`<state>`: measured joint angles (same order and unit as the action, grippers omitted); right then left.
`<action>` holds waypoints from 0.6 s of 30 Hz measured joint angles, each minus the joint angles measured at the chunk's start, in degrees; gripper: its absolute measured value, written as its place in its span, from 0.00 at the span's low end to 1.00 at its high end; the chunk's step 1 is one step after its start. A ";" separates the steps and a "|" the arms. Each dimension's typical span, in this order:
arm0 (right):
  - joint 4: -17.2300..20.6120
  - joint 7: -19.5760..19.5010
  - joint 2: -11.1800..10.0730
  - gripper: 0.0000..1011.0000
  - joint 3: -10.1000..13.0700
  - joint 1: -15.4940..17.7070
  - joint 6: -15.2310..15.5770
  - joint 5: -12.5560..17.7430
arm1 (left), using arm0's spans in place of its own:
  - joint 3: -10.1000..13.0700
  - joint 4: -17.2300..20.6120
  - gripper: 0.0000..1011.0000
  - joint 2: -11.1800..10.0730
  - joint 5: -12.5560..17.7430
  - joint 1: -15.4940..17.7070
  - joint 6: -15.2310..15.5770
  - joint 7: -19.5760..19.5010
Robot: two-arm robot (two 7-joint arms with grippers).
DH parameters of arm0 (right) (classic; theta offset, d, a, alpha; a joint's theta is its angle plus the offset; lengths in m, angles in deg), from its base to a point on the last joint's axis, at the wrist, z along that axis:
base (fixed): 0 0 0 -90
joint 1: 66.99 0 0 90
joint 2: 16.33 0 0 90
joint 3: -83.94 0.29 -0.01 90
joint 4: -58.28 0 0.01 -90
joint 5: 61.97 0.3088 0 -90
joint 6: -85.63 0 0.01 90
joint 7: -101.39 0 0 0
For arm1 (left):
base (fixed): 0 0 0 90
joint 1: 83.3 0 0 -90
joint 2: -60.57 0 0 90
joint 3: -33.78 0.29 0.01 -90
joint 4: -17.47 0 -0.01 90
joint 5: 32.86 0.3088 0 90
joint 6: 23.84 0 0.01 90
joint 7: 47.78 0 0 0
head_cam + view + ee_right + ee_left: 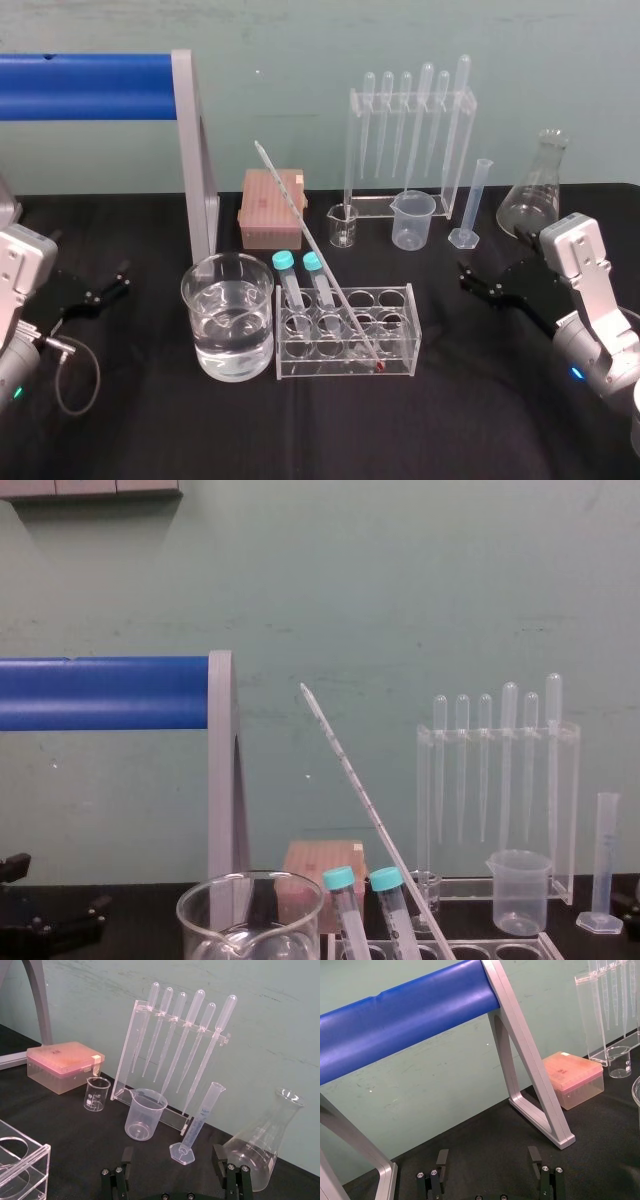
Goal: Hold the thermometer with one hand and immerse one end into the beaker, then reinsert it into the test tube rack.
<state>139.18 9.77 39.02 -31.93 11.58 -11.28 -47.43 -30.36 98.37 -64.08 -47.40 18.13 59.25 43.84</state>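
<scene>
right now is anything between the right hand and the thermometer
Nothing visible. The open right hand sits right of the rack, bare table between them, and the thermometer leans out of the rack's top. Toward the beaker, two teal-capped tubes stand in the rack's left holes. The left hand sits far left.

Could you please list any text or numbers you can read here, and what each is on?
Nothing is legible.
The graduated cylinder: print near the top, blurred.
The small glass beaker: scale marks, too small.
The conical flask: scale marks, blurred.
The thermometer: graduations, too small.
</scene>
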 joint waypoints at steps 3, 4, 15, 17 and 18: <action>0.00 0.00 0.00 0.99 0.00 0.00 0.00 0.00 | 0.00 0.00 1.00 0.00 0.00 0.00 0.00 0.00; 0.00 0.00 0.00 0.99 0.00 0.00 0.00 0.00 | 0.00 0.00 1.00 0.00 0.00 0.00 0.00 0.00; 0.00 0.00 0.00 0.99 0.00 0.00 0.00 0.00 | 0.00 0.00 1.00 0.00 0.00 0.00 0.00 0.00; 0.05 0.10 0.00 0.99 0.12 0.03 0.00 0.03 | 0.00 0.00 1.00 0.00 0.00 0.00 0.00 0.00; 0.20 0.44 -0.04 0.99 0.33 0.05 0.00 0.14 | 0.00 0.00 1.00 0.00 0.00 0.00 0.00 0.00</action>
<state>139.38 10.21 38.98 -31.60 11.63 -11.28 -47.28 -30.36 98.37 -64.08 -47.40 18.13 59.25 43.84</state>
